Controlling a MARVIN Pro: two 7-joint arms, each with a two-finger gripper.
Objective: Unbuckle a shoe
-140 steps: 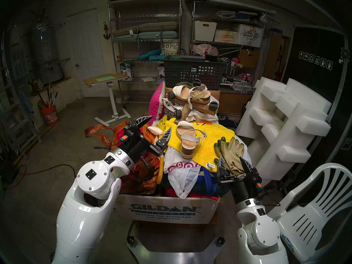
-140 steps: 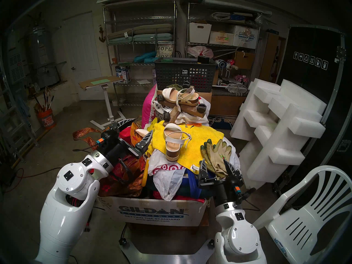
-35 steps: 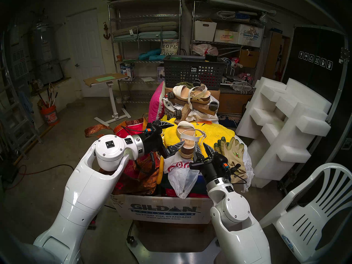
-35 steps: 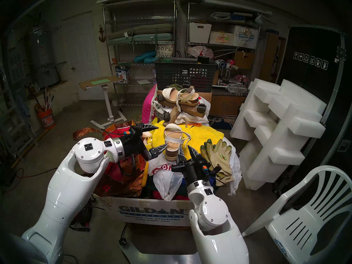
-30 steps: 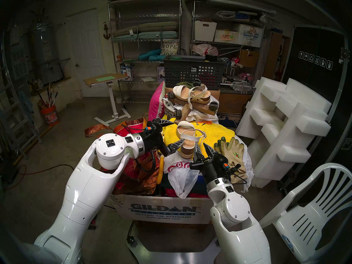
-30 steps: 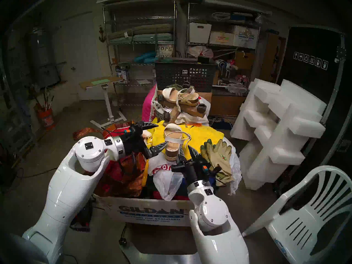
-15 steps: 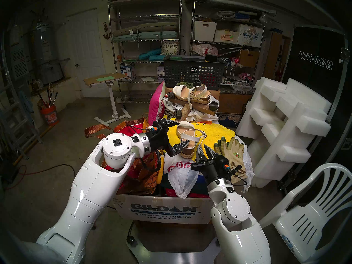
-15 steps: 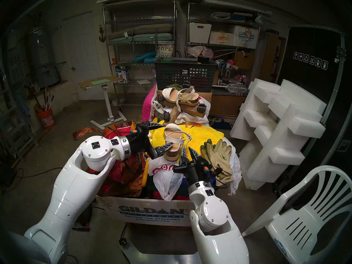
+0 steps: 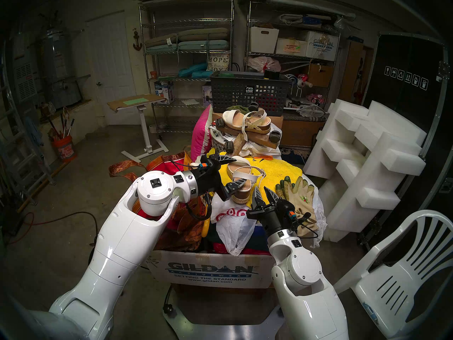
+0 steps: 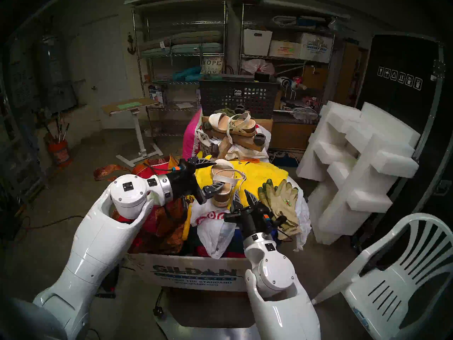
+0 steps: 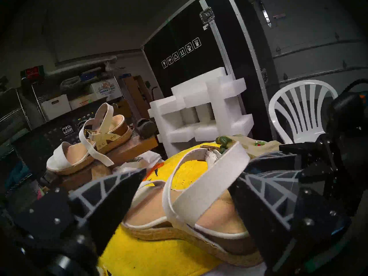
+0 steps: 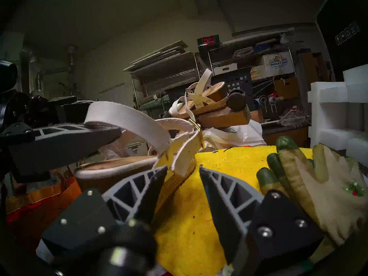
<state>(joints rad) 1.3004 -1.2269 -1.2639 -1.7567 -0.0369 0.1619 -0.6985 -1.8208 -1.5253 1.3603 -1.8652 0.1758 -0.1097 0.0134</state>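
White foam blocks [image 9: 367, 165] were seen stacked at the far right of the head view, beside a white plastic chair [image 9: 402, 278]. Cardboard formed the large printed box [image 9: 210, 273] at centre, heaped with bags and cloth and topped by a yellow towel [image 9: 277, 175]. On this towel the shoe [image 9: 241, 178] was seen resting, heel toward the robot, its white ankle strap [image 11: 207, 190] arched above the tan insole and its gold buckle [image 12: 200, 133] on the side facing the right arm. The left gripper [image 9: 231, 171] was seen with jaws spread wide, one finger to either side of the ankle strap, the middle of the shoe lying between them. The right gripper [image 9: 263, 194] was seen with jaws parted and gripping nothing, just beside the heel, near a pair of green-tipped work gloves [image 9: 296, 192]. A flatter studded sandal [image 9: 245, 123] was seen behind, on a wooden dolly.
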